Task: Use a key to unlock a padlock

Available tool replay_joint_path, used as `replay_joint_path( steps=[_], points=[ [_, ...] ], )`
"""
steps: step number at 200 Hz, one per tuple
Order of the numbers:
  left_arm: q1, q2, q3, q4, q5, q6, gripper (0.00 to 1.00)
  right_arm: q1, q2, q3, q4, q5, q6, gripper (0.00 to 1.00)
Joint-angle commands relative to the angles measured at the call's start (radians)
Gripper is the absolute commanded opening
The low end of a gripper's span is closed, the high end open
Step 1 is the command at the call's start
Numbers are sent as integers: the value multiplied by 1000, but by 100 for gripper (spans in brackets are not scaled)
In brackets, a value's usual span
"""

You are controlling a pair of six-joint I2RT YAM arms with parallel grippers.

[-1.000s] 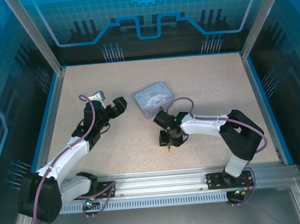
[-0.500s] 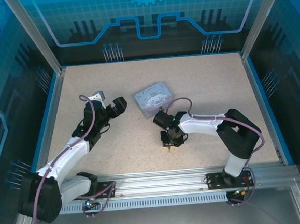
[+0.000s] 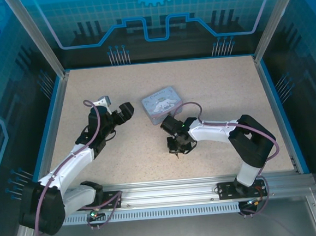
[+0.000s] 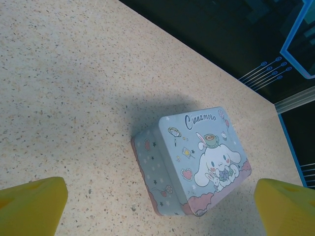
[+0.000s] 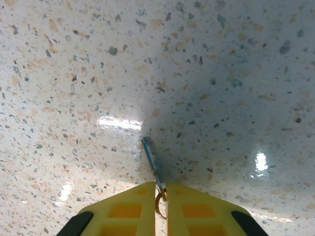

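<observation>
Tin [image 4: 197,157] lid reads "Cinnamoro", white bunny cartoon. Key [image 5: 150,160]: slim bluish shaft, ring head, pinched in right claw [image 5: 161,194] over table [image 5: 221,73] middle, toward near edge. Left claw [image 4: 157,209] spread wide, facing tin.

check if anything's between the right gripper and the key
Nothing visible stands between them: the right gripper is closed on the key. The key's head is pinched between the fingertips and its shaft sticks out toward the table.

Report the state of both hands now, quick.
Left hand: open, holding nothing.
Right hand: closed on the key.
</observation>
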Motion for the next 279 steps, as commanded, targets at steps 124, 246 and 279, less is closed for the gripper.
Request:
replay_joint_path(
  steps=[124, 246, 279],
  points=[
    [7, -104, 56, 65, 346, 108, 98, -178, -445, -234, 457, -293, -338, 1],
    [-190, 44, 248, 272, 630, 64, 72, -322, -542, -166, 935, -692, -298, 2],
    [-229, 89, 272, 294, 629, 67, 59, -323, -540, -155, 953, -705, -272, 3]
  ],
)
